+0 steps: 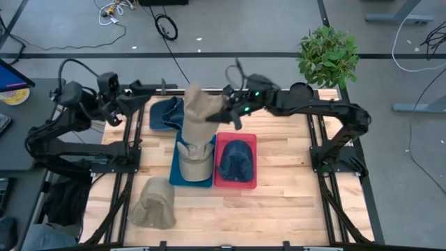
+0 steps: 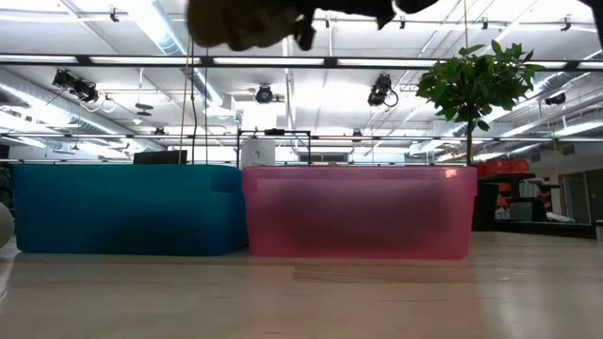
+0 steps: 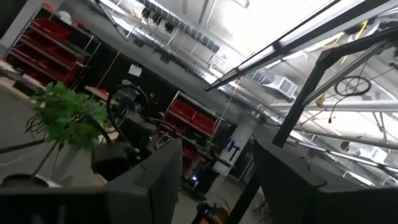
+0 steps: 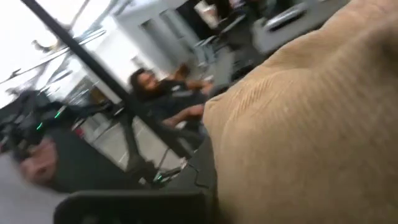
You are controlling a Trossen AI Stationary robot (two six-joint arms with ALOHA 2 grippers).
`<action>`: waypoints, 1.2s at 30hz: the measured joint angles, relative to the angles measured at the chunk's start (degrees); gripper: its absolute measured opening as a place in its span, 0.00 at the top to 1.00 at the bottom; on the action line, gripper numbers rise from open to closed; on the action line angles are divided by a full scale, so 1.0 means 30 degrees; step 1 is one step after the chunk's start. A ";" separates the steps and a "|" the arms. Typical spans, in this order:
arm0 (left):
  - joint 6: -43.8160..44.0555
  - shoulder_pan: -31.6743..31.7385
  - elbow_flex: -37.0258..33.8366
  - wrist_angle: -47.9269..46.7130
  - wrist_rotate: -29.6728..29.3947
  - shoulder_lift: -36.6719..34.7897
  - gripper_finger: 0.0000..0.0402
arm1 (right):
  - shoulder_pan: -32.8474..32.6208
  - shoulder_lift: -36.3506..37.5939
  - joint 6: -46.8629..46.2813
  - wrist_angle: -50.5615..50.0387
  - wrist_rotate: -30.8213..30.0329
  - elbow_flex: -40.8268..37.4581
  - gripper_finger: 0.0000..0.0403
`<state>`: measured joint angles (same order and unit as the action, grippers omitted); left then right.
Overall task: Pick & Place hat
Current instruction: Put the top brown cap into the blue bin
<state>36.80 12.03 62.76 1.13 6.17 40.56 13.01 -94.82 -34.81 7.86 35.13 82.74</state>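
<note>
Right up against your right wrist camera is tan corduroy: that's the tan hat (image 4: 311,124) filling the lens, so you've got it pinched in the right gripper (image 1: 226,110), jaws clamped together on the cloth at the hat's right side. From the gripper the hat trails off toward your left arm's side and hangs down, its long axis running from the pinch point down toward the table. Directly beneath it, and below the gripper, sits the blue bin (image 1: 175,174), where another tan hat (image 1: 194,162) already lies. Just beside it, under your right arm, is the red bin (image 1: 235,183) with a navy hat (image 1: 235,159) in it. So the drop that counts is straight down and slightly to the left of your pinch. The level camera agrees: the hat (image 2: 247,23) dangles well above the blue bin (image 2: 122,209), not the red one (image 2: 358,212). Your left gripper (image 1: 136,102) waits well off to the side at the table's far edge, fingers (image 3: 149,186) apart and holding nothing, so the right arm is plainly the nearer one. A further tan hat (image 1: 153,202) lies loose on the near wood.
</note>
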 joint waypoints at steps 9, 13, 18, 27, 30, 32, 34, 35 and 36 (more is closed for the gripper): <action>0.0105 -0.0007 0.0000 -0.0490 0.1598 -0.0090 0.52 | -0.1545 -0.3374 0.1169 0.2144 0.2133 0.0000 0.99; 0.0495 -0.0015 0.0000 -0.0505 0.1923 -0.0083 0.52 | -0.1797 -0.4542 0.0872 0.3307 0.2171 0.0000 0.99; 0.0495 0.0000 0.0000 -0.0517 0.1906 -0.0071 0.52 | -0.1963 -0.5944 0.0766 0.3193 0.2560 0.0000 0.99; 0.0889 0.0000 0.0000 -0.0660 0.1880 -0.0032 0.52 | -0.2139 -0.7723 0.1175 0.3007 0.2610 0.0000 0.99; 0.0992 0.0000 0.0000 -0.0829 0.1872 -0.0032 0.52 | -0.2125 -0.8184 0.1300 0.2979 0.2492 0.0000 0.99; 0.0998 0.0000 0.0000 -0.0963 0.1872 -0.0032 0.52 | -0.2118 -0.8442 0.1283 0.2866 0.2485 0.0000 0.99; 0.0991 0.0000 0.0000 -0.1184 0.1865 -0.0032 0.52 | -0.2154 -0.8658 0.1287 0.3047 0.2456 0.0000 0.99; 0.0991 0.0000 0.0000 -0.1359 0.1865 -0.0032 0.52 | -0.2194 -0.8665 0.1305 0.2915 0.2455 0.0000 0.99; 0.0980 0.0000 -0.0007 -0.1494 0.1865 -0.0032 0.52 | -0.2218 -0.8665 0.1458 0.2806 0.2424 0.0000 0.99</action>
<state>39.74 12.03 62.74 -3.35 11.77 40.47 6.35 -120.81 -30.44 16.28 42.41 82.74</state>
